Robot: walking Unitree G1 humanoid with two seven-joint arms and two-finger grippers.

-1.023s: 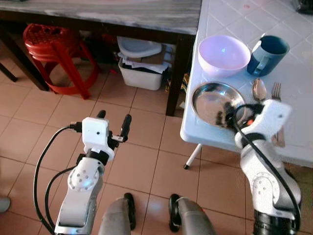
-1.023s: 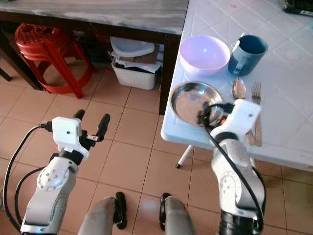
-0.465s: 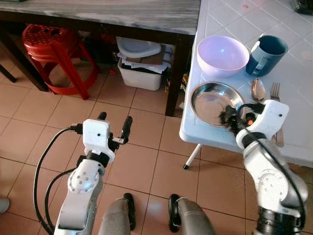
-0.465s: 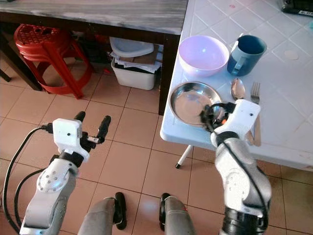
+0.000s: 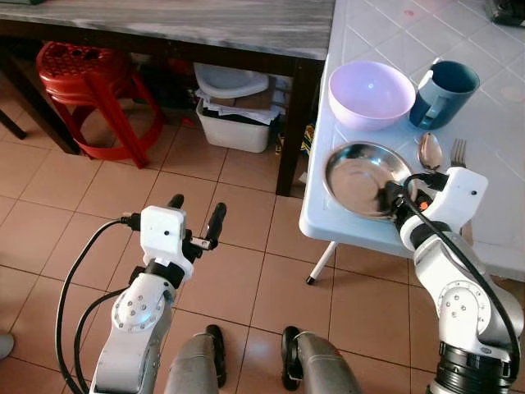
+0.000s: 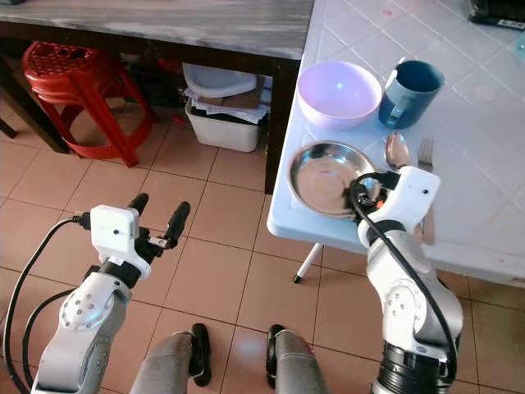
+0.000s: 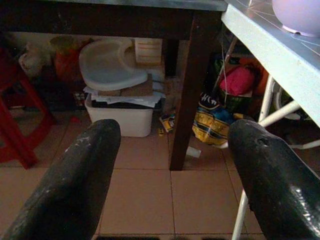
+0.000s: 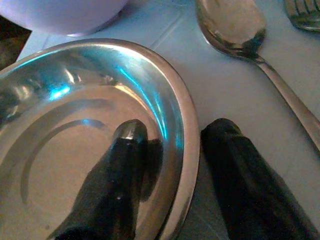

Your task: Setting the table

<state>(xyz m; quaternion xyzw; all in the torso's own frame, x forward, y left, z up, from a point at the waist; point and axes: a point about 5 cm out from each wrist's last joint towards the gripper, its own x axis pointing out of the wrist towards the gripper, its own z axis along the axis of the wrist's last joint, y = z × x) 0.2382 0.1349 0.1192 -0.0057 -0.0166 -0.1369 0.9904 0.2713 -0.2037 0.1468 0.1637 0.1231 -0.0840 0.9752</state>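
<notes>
A steel plate (image 5: 361,174) lies near the front left corner of the white tiled table (image 6: 492,205). My right gripper (image 5: 394,197) is at the plate's right rim and open astride it. In the right wrist view one finger (image 8: 120,165) rests inside the plate (image 8: 65,150) and the other stands outside on the table. Behind the plate sit a lilac bowl (image 5: 371,92) and a blue mug (image 5: 443,80). A spoon (image 5: 430,152) and a fork (image 5: 458,152) lie right of the plate. My left gripper (image 5: 197,212) hangs open over the floor.
A dark wooden table (image 5: 205,25) stands to the left, its leg (image 5: 291,139) close to the white table's corner. Under it are stacked red stools (image 5: 78,78) and a white bin (image 5: 234,123). The white table's slanted leg (image 5: 321,263) reaches the tiled floor.
My right wrist, blurred a second ago, has settled with its fingers across the plate's right rim. The plate sits slightly further right relative to the bowl. The left arm has barely shifted.
</notes>
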